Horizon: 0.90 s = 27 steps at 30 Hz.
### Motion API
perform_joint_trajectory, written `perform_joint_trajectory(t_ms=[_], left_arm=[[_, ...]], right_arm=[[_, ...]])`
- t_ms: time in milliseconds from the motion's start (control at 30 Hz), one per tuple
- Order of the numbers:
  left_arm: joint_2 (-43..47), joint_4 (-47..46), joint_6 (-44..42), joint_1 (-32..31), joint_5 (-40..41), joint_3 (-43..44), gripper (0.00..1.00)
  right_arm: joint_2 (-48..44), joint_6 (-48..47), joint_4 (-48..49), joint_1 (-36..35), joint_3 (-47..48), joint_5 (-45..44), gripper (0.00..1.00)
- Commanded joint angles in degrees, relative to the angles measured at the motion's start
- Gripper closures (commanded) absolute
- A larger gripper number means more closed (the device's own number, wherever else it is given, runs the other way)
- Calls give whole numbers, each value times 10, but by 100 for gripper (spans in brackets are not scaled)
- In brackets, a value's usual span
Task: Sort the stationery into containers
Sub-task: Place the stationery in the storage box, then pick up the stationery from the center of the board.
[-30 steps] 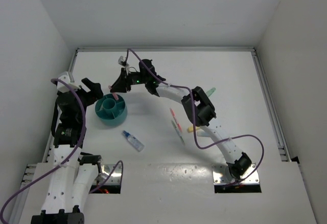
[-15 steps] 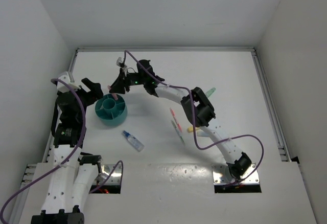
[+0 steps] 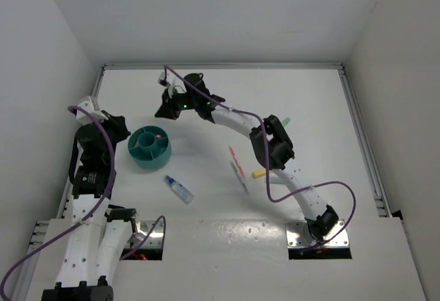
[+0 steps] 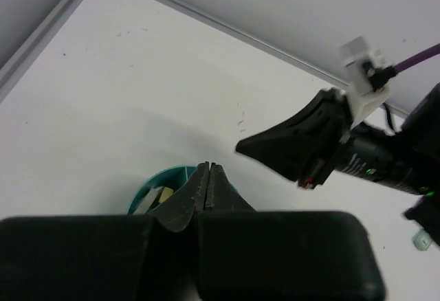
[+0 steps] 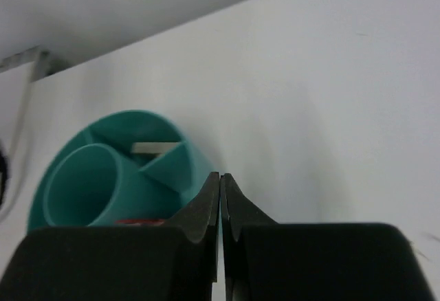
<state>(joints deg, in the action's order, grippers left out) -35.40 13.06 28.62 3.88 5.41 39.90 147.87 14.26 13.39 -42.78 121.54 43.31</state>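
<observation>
White counter (image 3: 309, 108), teal organiser (image 3: 148, 161) over on the left side. Left hand (image 4: 207, 170) pressed together beside its rim, gripping nothing. Right hand (image 5: 220, 177) pressed together too, just past its far edge

Bright, even light falls from above on the white table (image 3: 206, 102), leaving only soft, faint shadows and no glare. The top view is sharp. Both wrist views are softer, their black jaws blurred at the bottom edge.
</observation>
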Motion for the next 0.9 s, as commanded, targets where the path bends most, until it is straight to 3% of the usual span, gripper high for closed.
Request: perform_joint_trajectory(t_ms=[0, 33, 67, 100, 133, 167, 200, 233, 267, 300, 333, 467, 567, 600, 633, 867], left_arm=[[7, -23, 2, 7, -1, 1, 100], [7, -23, 2, 7, -1, 1, 100], [0, -17, 7, 7, -1, 1, 100], [-10, -9, 7, 7, 4, 1, 100], [-16, -9, 7, 7, 4, 1, 95], [-24, 0, 7, 7, 4, 9, 66], [-40, 7, 7, 7, 4, 9, 44], [-49, 7, 13, 7, -1, 14, 27], [-58, 15, 13, 7, -10, 21, 14], [-66, 15, 13, 7, -15, 21, 12], [-72, 22, 13, 7, -21, 27, 12], [-72, 22, 13, 7, -38, 27, 11], [-67, 22, 13, 7, -38, 27, 11], [-67, 22, 13, 7, -38, 27, 11], [-67, 22, 13, 7, -38, 27, 11], [-67, 17, 13, 7, -38, 27, 11]], right_arm=[[-113, -118, -198, 20, 70, -201, 100], [-141, -182, -230, 25, 70, -261, 91], [-156, -217, -269, 31, 44, -367, 69], [-168, -250, -286, 31, 29, -417, 51], [-182, -294, -308, 47, 21, -469, 51], [-182, -307, -332, 56, 10, -564, 50], [-177, -307, -391, 67, 16, -607, 51], [-167, -262, -431, 99, 29, -677, 62], [-154, -224, -479, 120, 62, -684, 72], [-132, -183, -572, 142, 70, -691, 81], [-131, -152, -598, 160, 58, -691, 84], [-161, -27, -663, 233, -57, -646, 87], [-187, 27, -685, 261, -99, -633, 72], [-195, 38, -685, 268, -129, -624, 60], [-210, 50, -685, 275, -140, -624, 54], [-236, 110, -672, 342, -230, -528, 50]])
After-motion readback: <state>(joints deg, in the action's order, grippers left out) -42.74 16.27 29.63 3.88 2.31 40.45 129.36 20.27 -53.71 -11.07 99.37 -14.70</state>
